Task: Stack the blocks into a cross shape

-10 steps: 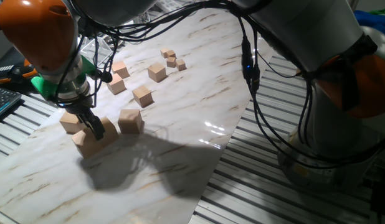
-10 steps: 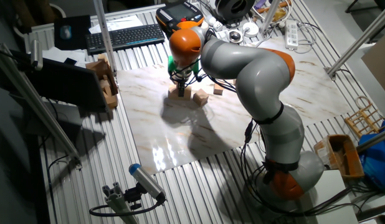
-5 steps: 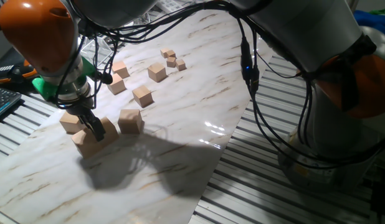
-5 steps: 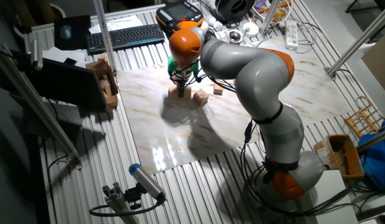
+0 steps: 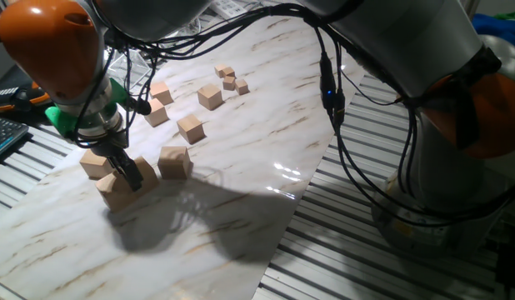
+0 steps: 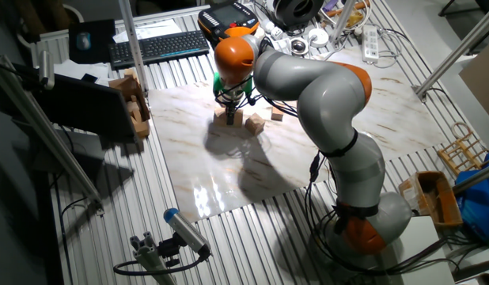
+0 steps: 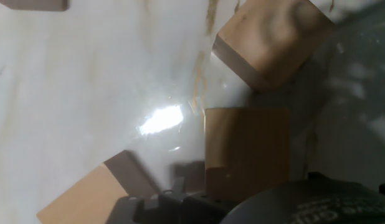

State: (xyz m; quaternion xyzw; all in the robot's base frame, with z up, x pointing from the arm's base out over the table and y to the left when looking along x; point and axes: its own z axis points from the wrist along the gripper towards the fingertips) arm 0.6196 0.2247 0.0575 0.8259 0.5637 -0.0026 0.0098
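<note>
The gripper [image 5: 124,172] is down at the marble-patterned table [image 5: 266,125], near its corner on the keyboard side, with its dark fingers [image 5: 129,172] low among three of the large blocks. Whether the jaws clamp anything or merely stand beside it cannot be told: in one fixed view the fingers cover the gap, and in the hand view only a dark blurred mass shows at the bottom edge.

Right at the fingers sits the nearest block [image 5: 117,190], its top face partly hidden by them; in the hand view this block [image 7: 245,152] fills the middle, just above the gripper body. A second block [image 5: 94,163] lies just beside it toward the table's edge, apparently touching or nearly so. A third block [image 5: 175,162] stands just on the other side of the fingers, apart from the first by a narrow gap.

Farther toward the table's middle are smaller wooden cubes: four medium cubes and a cluster of tiny cubes [image 5: 230,79] beyond them. In the other fixed view the orange wrist joint [image 6: 234,54] sits directly over the gripper.
</note>
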